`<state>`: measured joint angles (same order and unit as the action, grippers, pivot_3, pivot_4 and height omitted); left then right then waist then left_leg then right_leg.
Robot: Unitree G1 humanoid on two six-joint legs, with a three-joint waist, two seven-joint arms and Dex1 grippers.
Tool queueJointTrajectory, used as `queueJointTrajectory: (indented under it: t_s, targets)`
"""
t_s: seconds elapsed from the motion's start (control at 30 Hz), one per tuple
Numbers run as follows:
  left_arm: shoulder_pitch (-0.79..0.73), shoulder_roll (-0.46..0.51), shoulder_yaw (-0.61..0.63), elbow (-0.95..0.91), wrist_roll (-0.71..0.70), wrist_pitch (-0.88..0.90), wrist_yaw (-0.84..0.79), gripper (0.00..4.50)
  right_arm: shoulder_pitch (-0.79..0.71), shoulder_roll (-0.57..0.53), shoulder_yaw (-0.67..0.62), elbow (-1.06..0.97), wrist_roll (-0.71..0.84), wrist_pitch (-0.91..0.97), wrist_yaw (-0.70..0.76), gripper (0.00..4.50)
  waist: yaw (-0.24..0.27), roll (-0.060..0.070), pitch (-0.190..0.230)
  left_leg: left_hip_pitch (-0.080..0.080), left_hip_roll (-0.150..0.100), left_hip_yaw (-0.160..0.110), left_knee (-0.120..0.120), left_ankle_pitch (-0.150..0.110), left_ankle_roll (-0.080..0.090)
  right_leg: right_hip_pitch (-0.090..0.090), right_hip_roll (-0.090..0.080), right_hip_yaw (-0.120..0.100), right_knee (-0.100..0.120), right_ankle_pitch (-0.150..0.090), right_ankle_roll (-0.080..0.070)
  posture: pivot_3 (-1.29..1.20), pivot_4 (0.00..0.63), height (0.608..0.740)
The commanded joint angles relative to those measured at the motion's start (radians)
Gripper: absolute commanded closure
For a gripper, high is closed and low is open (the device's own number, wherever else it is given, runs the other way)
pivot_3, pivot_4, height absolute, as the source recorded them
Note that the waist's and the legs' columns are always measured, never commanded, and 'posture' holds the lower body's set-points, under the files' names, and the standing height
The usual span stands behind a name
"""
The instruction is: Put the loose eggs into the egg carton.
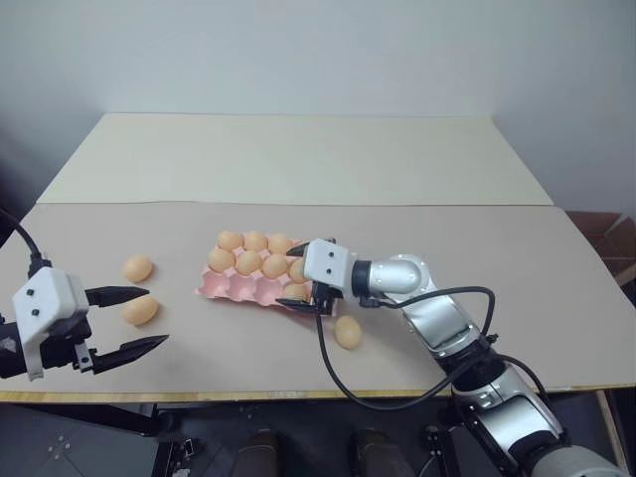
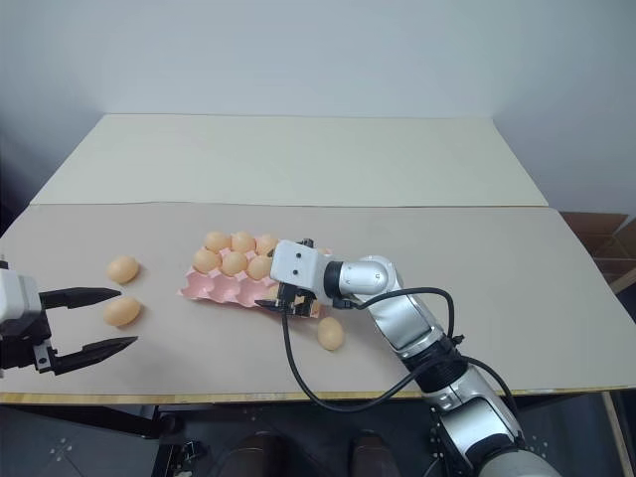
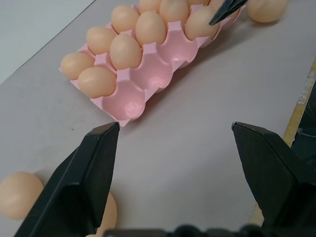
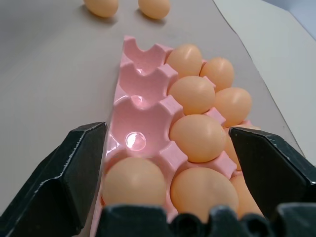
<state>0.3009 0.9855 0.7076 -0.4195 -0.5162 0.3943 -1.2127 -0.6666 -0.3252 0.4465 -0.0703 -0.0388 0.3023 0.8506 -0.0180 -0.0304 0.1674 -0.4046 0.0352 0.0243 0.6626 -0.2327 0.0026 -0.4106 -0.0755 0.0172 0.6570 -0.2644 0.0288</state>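
Observation:
The pink egg carton (image 1: 237, 286) lies mid-table with several tan eggs in its cups; three cups of its near row (image 4: 143, 132) at the left end are bare. My right gripper (image 1: 296, 276) hangs open over the carton's right end, its fingers either side of the seated eggs (image 4: 133, 180), holding nothing. One loose egg (image 1: 348, 332) lies on the table just in front of that gripper. Two more loose eggs (image 1: 138, 268) (image 1: 140, 311) lie left of the carton. My left gripper (image 1: 155, 316) hovers open by the nearer of these, pointing towards the carton (image 3: 133, 106).
The table's front edge (image 1: 298, 396) runs close below both grippers. A black cable (image 1: 328, 368) loops from the right wrist over the table near the loose egg. A seam (image 1: 298, 204) splits the near board from the bare far board.

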Motion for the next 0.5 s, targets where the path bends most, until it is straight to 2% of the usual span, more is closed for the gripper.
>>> queueJointTrajectory:
  t_s: [0.03,0.17,0.3,0.5]
  targets:
    - [-0.006,0.005,0.016,-0.022,-0.012,-0.004,0.002,0.54,-0.006,-0.007,-0.016,-0.037,0.001,-0.015,0.006,0.01,0.000,0.000,0.000,0.000,0.000,0.000,0.000,0.000,0.000,0.000,0.000,0.000,0.000,0.000,0.000,0.00,0.150,0.740]
    - [-0.020,0.008,0.002,-0.016,-0.011,-0.008,0.003,0.54,0.000,-0.039,-0.039,-0.082,0.015,0.002,0.017,0.01,0.001,0.000,0.000,0.000,0.000,0.000,0.000,0.000,0.000,0.000,0.000,0.000,0.000,0.000,0.000,0.00,0.150,0.740]
    - [-0.037,0.012,-0.012,-0.016,-0.016,-0.008,0.001,0.54,0.029,-0.119,-0.127,-0.214,0.097,0.095,0.063,0.01,0.005,0.000,0.000,0.000,0.000,0.000,0.000,0.000,0.000,0.000,0.000,0.000,0.000,0.000,0.000,0.00,0.150,0.740]
    - [-0.058,0.013,-0.041,-0.007,-0.018,-0.018,-0.013,0.54,0.181,-0.371,-0.299,-0.440,0.254,0.240,0.189,0.01,0.010,0.000,0.000,-0.001,-0.001,-0.001,0.000,0.000,0.000,0.002,-0.001,-0.001,-0.002,0.000,0.000,0.00,0.150,0.740]
